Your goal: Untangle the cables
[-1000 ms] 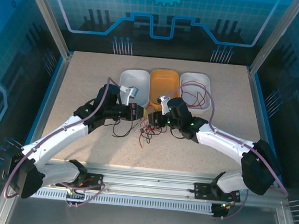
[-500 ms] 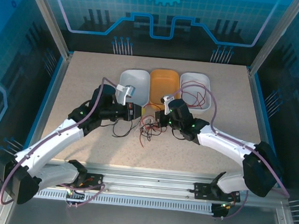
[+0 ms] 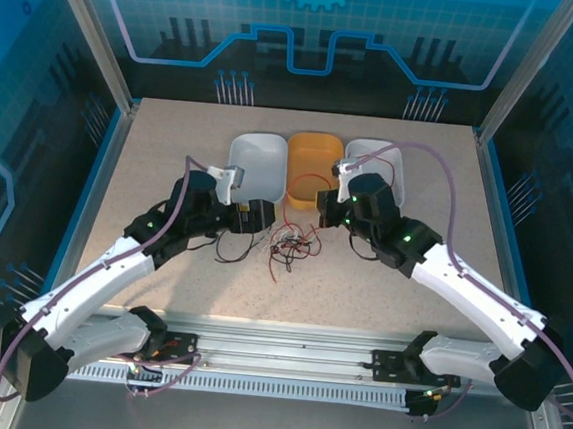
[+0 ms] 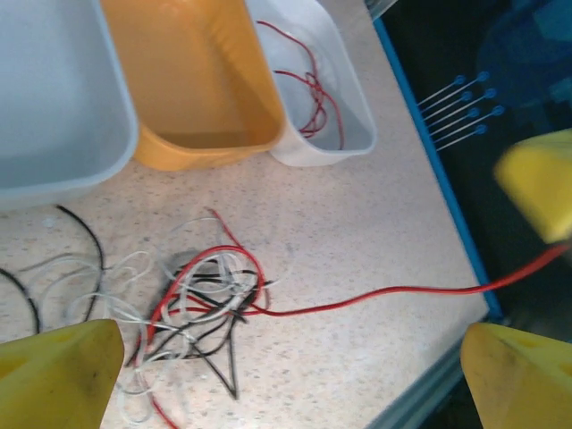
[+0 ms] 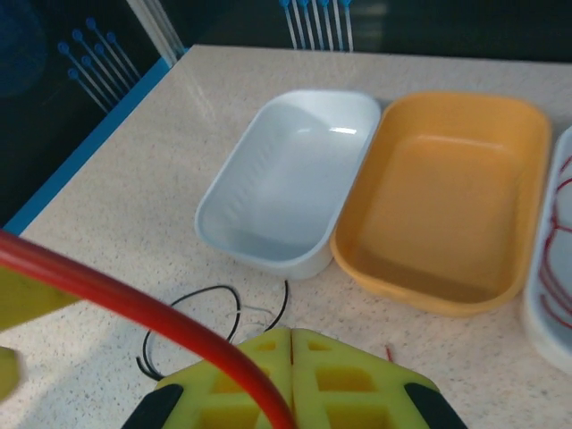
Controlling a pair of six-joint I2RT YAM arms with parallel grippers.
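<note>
Above the speckled tabletop, the left end effector is held high with its yellow fingertips spread wide and nothing between them. A black cable curls loosely on the surface just beside it, in front of an empty white tray. Next comes the tangle of cables, a knot of red, black and pale strands lying on the tabletop just in front of the empty orange tray, between the two arms. A red cable leads out of this knot and runs to the right. The right end effector is raised near the front edge of the orange tray, its yellow fingers pressed together and pinching that red cable, which arcs away to one side in the right wrist view. At the far right, a second white tray touches the orange one and holds a few loose red wires.
</note>
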